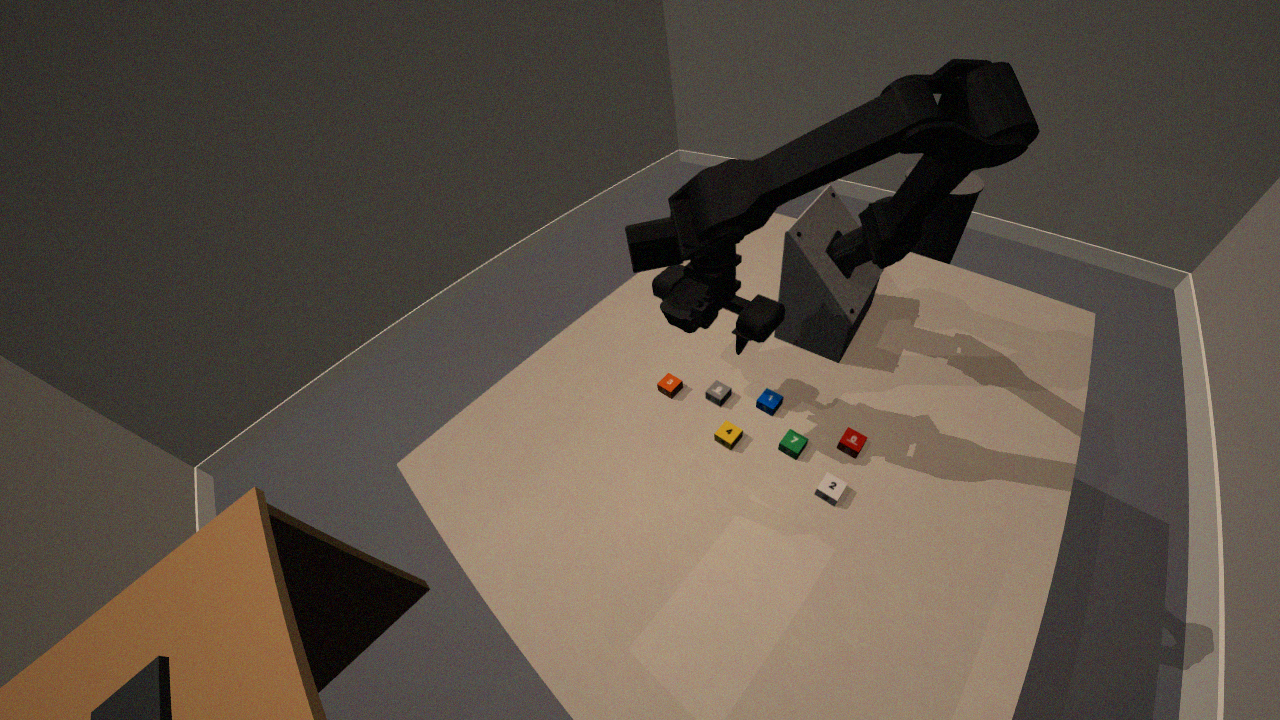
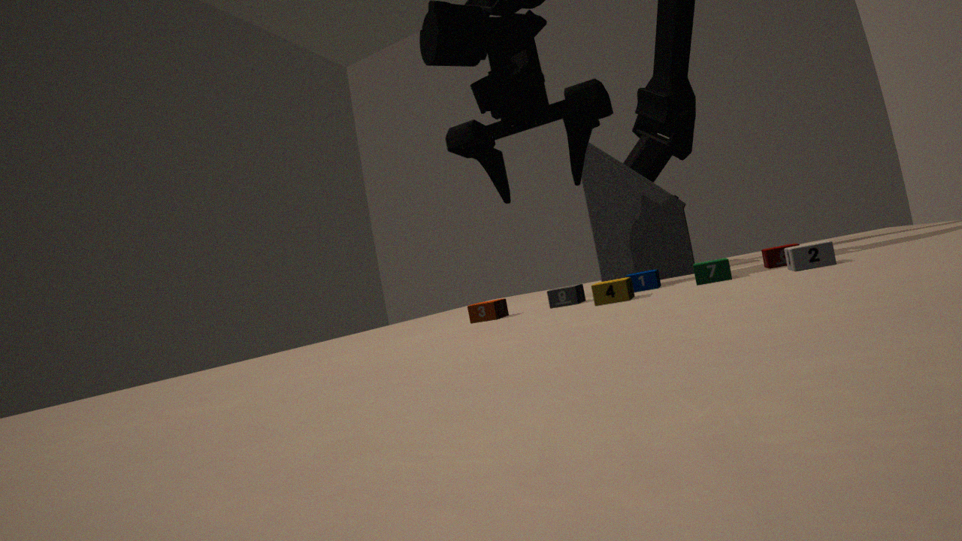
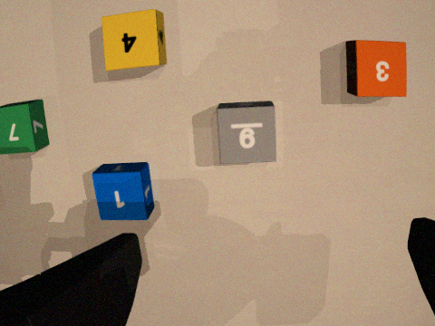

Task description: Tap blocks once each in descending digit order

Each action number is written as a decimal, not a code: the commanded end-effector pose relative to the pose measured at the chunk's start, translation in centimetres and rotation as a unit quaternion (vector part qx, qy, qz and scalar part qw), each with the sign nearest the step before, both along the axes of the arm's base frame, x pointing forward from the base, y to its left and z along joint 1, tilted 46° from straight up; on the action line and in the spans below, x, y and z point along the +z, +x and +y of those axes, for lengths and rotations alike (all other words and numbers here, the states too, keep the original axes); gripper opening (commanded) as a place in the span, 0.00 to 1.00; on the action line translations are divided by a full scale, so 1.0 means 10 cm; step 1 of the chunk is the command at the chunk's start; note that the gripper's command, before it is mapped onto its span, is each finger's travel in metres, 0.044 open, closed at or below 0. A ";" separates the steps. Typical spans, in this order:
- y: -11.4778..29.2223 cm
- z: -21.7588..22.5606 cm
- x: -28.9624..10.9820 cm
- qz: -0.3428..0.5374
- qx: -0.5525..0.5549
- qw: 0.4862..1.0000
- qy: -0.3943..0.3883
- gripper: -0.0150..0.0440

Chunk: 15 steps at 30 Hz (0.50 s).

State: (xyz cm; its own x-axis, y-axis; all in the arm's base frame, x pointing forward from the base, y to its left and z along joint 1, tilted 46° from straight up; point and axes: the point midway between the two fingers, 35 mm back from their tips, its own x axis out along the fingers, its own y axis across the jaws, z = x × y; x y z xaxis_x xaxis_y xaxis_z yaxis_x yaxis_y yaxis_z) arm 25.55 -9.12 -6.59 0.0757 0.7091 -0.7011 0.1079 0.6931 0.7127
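Note:
My gripper (image 1: 716,338) (image 2: 542,192) (image 3: 278,244) is open and empty, above the table on the base side of the blocks. In the wrist view, the grey block (image 1: 717,393) (image 2: 564,296) (image 3: 247,136) lies ahead of the finger gap; its underlined digit is 6 or 9, I cannot tell which. The blue 1 (image 1: 769,401) (image 2: 644,280) (image 3: 121,196) is just beyond the left finger. The orange 3 (image 1: 669,385) (image 2: 487,311) (image 3: 381,69), yellow 4 (image 1: 728,435) (image 2: 612,291) (image 3: 132,41) and green 7 (image 1: 793,443) (image 2: 712,271) (image 3: 18,129) lie around. The red block (image 1: 852,442) (image 2: 773,257) has an unclear underlined digit; the white 2 (image 1: 831,488) (image 2: 811,257) is nearby.
The arm's grey wedge-shaped base (image 1: 819,295) (image 2: 635,228) stands behind the blocks. A dark cylinder (image 1: 953,219) is behind it. An orange-brown panelled object (image 1: 179,591) fills the lower left corner of the top view. Arm shadows cross the table (image 1: 537,501) (image 2: 470,417).

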 end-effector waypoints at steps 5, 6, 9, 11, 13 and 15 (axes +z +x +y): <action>0.00 0.01 0.00 0.001 -0.002 1.000 0.001 0.93; 0.00 0.01 0.00 0.001 -0.002 1.000 0.001 0.93; 0.01 0.13 0.15 0.001 -0.003 1.000 0.001 0.93; -0.01 0.31 0.34 0.001 -0.003 1.000 0.001 0.93; -0.04 0.49 0.51 0.002 -0.003 1.000 0.002 0.93; -0.10 0.66 0.66 0.002 -0.003 1.000 0.003 0.93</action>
State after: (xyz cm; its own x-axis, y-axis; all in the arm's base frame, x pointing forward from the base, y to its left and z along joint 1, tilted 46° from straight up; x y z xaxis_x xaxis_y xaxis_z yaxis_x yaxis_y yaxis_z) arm 25.30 -4.64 -1.70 0.0830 0.7068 -0.7026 0.1092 0.6943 0.7114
